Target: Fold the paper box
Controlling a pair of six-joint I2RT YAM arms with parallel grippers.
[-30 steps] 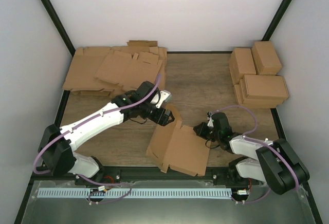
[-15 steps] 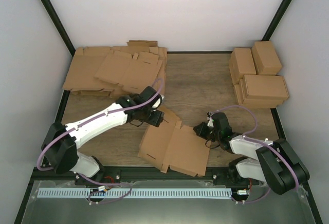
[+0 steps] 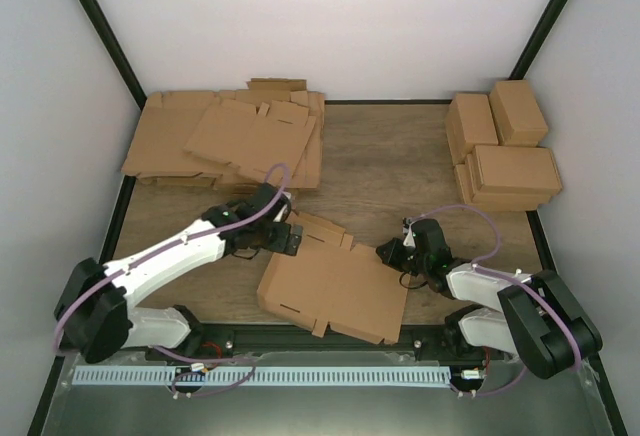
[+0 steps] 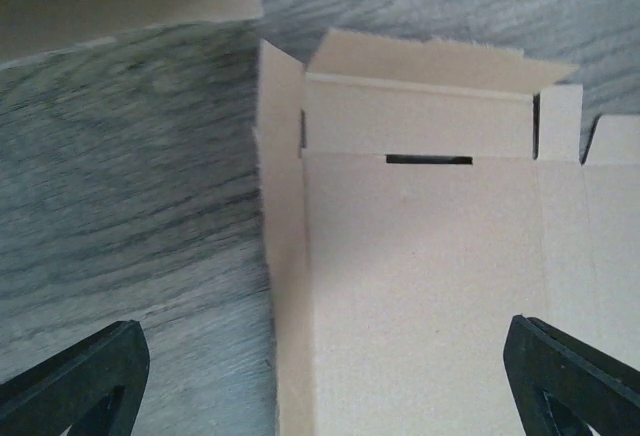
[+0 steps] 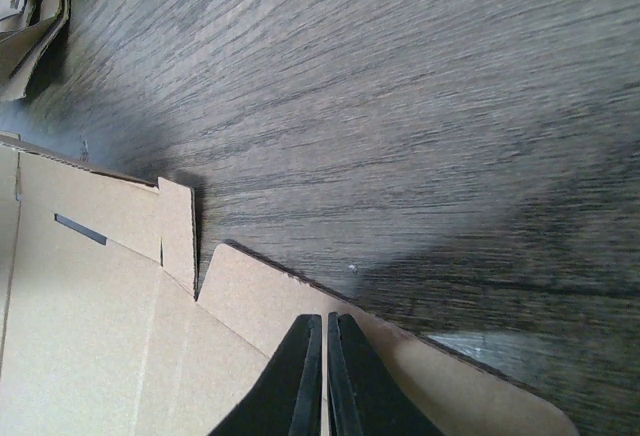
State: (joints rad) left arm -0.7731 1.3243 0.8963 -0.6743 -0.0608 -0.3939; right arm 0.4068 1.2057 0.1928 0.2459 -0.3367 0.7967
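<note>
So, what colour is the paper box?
The paper box is plain brown, best seen from left wrist.

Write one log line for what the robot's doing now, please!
plain brown cardboard mailer box: mostly flat | left tool: open above its far-left corner | right tool: shut at its right flap

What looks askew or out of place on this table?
The paper box lies almost flat, skewed to the near edge of the table, with only its far and left flaps raised. The heap of flat sheets at the far left is fanned out unevenly.
</note>
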